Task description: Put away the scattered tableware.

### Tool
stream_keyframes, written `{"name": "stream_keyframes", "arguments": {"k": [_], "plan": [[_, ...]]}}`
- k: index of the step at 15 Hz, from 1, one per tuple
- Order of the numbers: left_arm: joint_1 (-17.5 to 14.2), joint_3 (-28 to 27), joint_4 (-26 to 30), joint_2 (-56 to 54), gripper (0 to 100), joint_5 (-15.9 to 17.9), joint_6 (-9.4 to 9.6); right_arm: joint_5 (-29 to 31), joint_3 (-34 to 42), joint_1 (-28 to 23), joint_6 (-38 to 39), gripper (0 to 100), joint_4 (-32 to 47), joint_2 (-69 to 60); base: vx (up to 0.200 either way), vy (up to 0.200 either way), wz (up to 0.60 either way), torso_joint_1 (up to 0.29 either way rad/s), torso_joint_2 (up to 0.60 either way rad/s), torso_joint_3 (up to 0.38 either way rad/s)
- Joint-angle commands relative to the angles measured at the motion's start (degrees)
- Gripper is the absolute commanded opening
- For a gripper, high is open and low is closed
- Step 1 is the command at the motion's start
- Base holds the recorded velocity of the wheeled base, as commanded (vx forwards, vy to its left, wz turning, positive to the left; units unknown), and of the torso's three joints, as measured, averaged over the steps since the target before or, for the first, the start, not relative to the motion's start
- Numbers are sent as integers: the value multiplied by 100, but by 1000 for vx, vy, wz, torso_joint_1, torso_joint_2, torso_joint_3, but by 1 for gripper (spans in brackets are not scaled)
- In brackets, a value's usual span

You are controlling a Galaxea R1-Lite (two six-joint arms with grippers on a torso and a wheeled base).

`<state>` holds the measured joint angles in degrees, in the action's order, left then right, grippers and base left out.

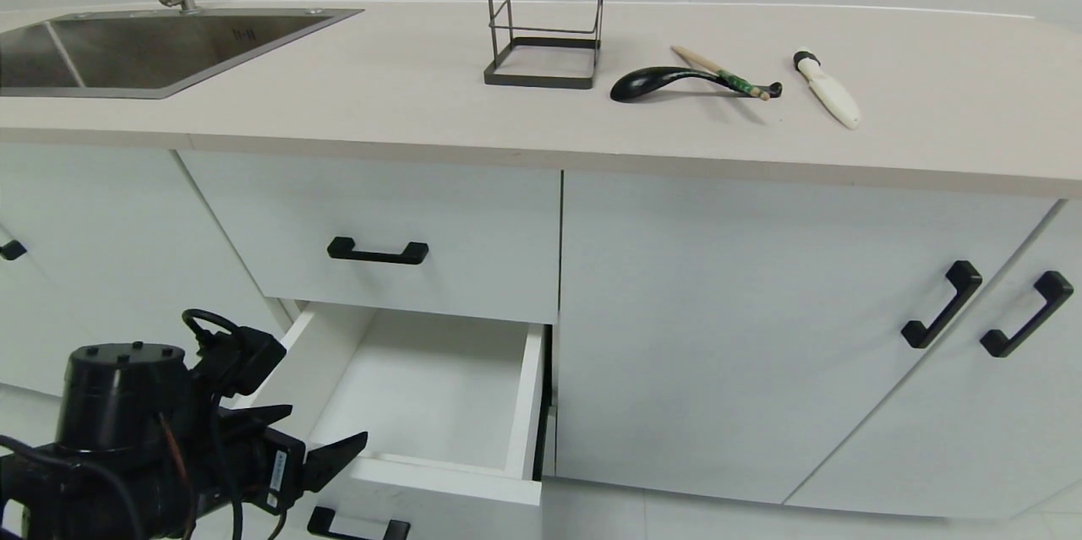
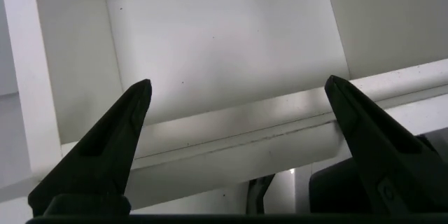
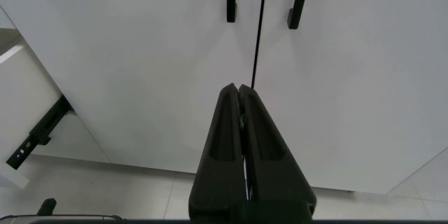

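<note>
On the countertop (image 1: 406, 92) lie a black spoon (image 1: 642, 84), a wooden chopstick with a green band (image 1: 718, 71) resting across the spoon's handle, and a white utensil with a black end (image 1: 833, 92). Below the counter, the lower drawer (image 1: 524, 388) stands pulled out with nothing inside. My left gripper (image 1: 325, 426) is open just outside the drawer's front corner; the left wrist view shows it (image 2: 238, 91) spread over the drawer's white floor (image 2: 210, 42) and front rim (image 2: 245, 129). Low in front of the cabinet doors, my right gripper (image 3: 238, 91) is shut on nothing.
A black wire rack (image 1: 545, 16) stands on the counter left of the spoon. A steel sink (image 1: 127, 50) with a tap is at the far left. A closed drawer with a black handle (image 1: 378, 251) sits above the open one. Two cabinet doors with black handles (image 1: 941, 306) are at the right.
</note>
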<state>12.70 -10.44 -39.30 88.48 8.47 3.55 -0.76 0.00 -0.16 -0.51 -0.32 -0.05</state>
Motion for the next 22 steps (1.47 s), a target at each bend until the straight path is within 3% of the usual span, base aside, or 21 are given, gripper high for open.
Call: {"name": "stream_keyframes", "arguments": {"k": [1,8,12,14,15,16,18,20,22], "plan": [[-5,200,28,-243,100,-12,23,-4,0,-2,-2,0,-3,5,0,0,0,0,0,0],[4,376,19,-1448,100,23,76,-4,0,-2,-2,0,-3,5,0,0,0,0,0,0],[4,411,28,-3364,100,5,67,-4,0,7,-2,0,-3,5,0,0,0,0,0,0],[-180,419,125,-4699,100,-65,340,-4,0,-2,-2,0,-3,5,0,0,0,0,0,0],[-383,428,256,-5244,100,-127,524,-4,0,7,-2,0,-3,5,0,0,0,0,0,0],[-585,384,573,-5851,100,-118,559,-4,0,7,-2,0,-3,5,0,0,0,0,0,0],[-796,252,1452,-6756,100,-135,533,-4,0,-2,-2,0,-3,5,0,0,0,0,0,0],[-945,437,2032,-7319,100,-135,401,-4,0,7,-2,0,-3,5,0,0,0,0,0,0],[-1121,674,2462,-7767,100,-135,384,-4,0,7,-2,0,-3,5,0,0,0,0,0,0]]}}
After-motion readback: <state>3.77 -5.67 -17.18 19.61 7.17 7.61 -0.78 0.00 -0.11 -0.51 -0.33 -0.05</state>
